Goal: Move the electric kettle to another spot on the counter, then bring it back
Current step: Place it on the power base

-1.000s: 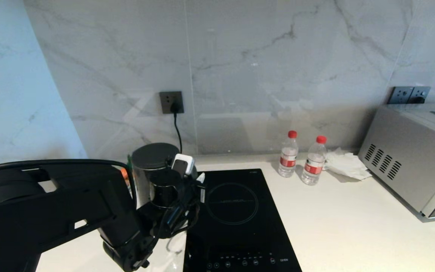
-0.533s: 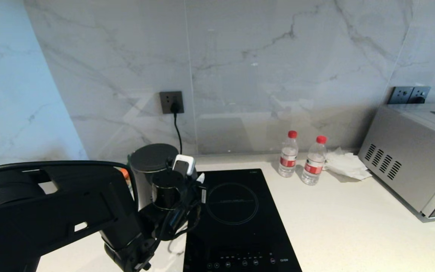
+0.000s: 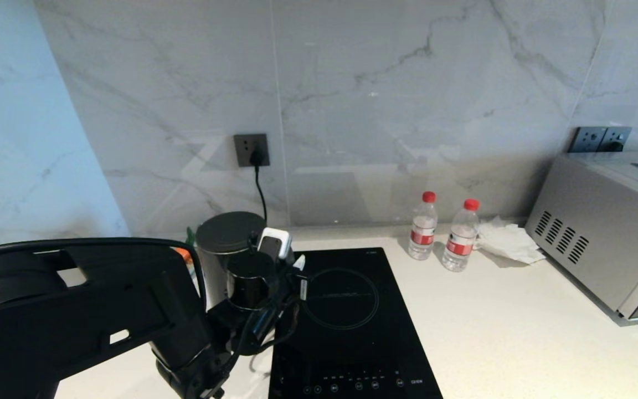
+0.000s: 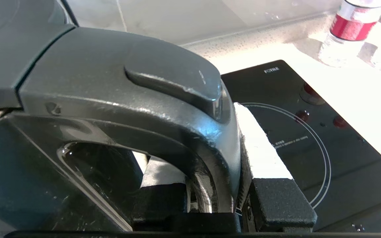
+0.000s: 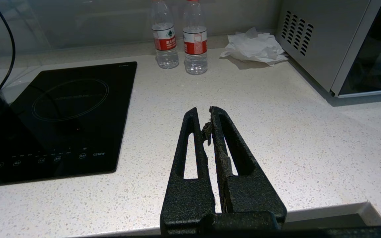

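Observation:
The electric kettle (image 3: 226, 233), shiny silver with a flat dark-grey lid, stands upright at the left edge of the black hob, in front of the wall socket. My left gripper (image 3: 296, 270) reaches in from the lower left and is shut on its loop handle (image 4: 127, 86); in the left wrist view one white-padded finger (image 4: 260, 142) presses the handle's outer side and the other sits inside the loop. My arm hides the kettle's bottom. The right gripper (image 5: 203, 112) hangs shut and empty over the off-white counter (image 5: 276, 115) near its front edge, out of the head view.
The black induction hob (image 3: 346, 327) lies just right of the kettle. Two red-capped water bottles (image 3: 423, 226) (image 3: 461, 235) and a crumpled tissue (image 3: 510, 241) stand at the back right, beside a silver microwave (image 3: 607, 221). A cord runs down from the wall socket (image 3: 251, 149).
The kettle and my left gripper have edged slightly to the right, toward the hob. The grip on the handle is the same.

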Robot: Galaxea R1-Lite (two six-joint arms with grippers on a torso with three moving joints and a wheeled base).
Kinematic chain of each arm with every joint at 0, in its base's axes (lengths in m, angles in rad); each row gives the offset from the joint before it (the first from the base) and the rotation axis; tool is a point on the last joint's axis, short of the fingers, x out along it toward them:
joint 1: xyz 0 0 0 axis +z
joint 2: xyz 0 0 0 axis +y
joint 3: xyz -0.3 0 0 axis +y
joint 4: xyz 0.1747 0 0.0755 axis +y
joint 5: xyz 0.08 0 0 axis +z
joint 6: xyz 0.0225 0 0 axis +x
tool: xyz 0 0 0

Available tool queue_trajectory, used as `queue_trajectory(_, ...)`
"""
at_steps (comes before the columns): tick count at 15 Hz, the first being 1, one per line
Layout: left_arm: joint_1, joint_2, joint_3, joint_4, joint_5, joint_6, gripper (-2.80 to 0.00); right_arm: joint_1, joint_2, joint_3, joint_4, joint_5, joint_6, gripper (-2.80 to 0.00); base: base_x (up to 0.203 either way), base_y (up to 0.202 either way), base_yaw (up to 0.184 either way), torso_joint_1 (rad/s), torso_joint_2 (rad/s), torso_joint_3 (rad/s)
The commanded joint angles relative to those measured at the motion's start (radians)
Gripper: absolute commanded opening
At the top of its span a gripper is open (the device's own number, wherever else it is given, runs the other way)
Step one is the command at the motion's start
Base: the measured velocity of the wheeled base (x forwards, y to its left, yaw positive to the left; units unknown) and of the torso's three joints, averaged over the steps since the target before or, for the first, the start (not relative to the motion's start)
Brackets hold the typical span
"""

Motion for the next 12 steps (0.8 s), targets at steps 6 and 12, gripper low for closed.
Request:
queue_trajectory(6, 0.010, 0.048, -0.001, -0.010, 0.002, -0.002, -2.80, 0.000, 0.000, 0.000, 0.000, 0.000, 0.000, -2.80, 0.000, 0.000, 0.000, 0.000, 0.00, 0.000)
queue_trajectory(12, 0.012, 0.034, -0.001, -0.005, 0.020, -0.002, 0.00, 0.000, 0.000, 0.000, 0.000, 0.000, 0.000, -2.80, 0.000, 0.000, 0.000, 0.000, 0.00, 0.000)
